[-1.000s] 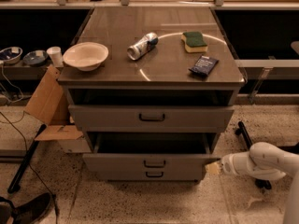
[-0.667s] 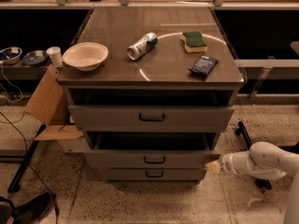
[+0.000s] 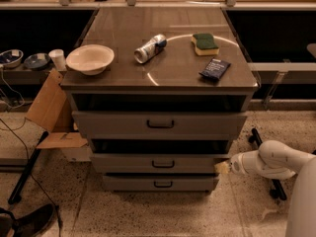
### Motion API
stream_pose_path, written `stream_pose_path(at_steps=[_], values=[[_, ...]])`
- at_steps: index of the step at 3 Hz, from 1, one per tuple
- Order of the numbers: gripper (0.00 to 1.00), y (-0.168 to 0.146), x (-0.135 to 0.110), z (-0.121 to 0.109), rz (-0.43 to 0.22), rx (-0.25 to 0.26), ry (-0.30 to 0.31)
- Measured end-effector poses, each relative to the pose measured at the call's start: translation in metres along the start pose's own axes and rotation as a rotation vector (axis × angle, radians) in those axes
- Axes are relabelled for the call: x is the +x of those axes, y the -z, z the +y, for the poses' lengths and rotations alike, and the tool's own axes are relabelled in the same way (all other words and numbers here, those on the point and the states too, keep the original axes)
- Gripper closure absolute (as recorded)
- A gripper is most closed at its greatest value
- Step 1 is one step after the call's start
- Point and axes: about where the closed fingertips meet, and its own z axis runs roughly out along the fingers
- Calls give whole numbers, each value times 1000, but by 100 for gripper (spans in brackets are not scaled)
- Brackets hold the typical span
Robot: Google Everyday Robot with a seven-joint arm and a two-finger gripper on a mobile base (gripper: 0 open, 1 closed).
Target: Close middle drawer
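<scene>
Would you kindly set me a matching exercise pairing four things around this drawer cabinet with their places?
Things:
1 bowl
2 can
3 sponge
4 gripper

Places:
a at the right end of the middle drawer front
b cabinet top, back right
c cabinet top, left edge
d cabinet top, centre, lying on its side

Pairs: 1-c, 2-d, 3-b, 4-a

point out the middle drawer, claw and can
grey metal middle drawer (image 3: 163, 164), camera view, front panel's centre handle
pale robot claw (image 3: 221, 168), camera view, tip, at that drawer's right end
silver metal can (image 3: 150, 48), camera view, middle of its side
</scene>
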Motion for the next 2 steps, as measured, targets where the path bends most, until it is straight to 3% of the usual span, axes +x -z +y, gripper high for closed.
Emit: stream_pose_path(at_steps=[2], values=[[100,-6,-15,-4,-38,14,-41]])
